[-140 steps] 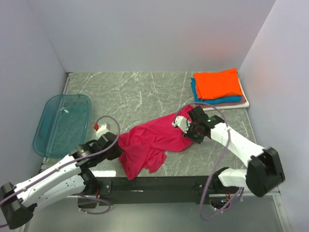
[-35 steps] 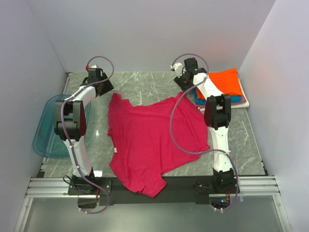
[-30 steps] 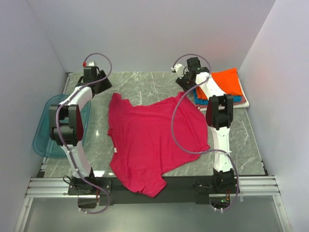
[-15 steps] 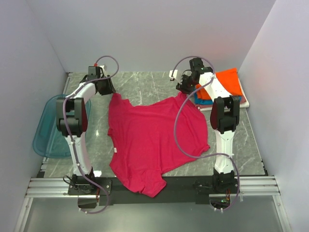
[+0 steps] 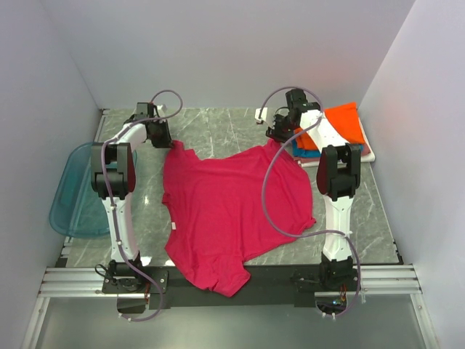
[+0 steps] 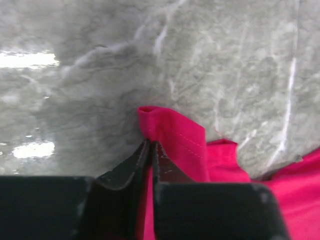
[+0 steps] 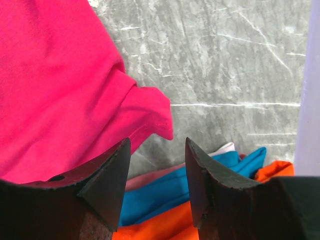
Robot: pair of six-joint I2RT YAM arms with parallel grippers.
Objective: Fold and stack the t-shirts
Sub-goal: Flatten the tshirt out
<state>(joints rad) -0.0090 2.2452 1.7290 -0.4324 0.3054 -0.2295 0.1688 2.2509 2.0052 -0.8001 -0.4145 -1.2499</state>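
The magenta-red short-sleeved cloth t-shirt (image 5: 229, 207) lay spread open and mostly flat across the middle of the grey veined stone-look table (image 5: 218, 123). One end hung over the near edge, and the soft knit was rumpled in low folds. The left gripper (image 6: 150, 146) had its black jaws pinched nearly together on a stitched far-left corner of the shirt. The right gripper (image 7: 157, 145) stood partly open and empty above the far-right sleeve tip. Just beside it was the stack of folded t-shirts (image 5: 341, 131), neat rectangles with orange on top and teal-blue, pinkish and white beneath.
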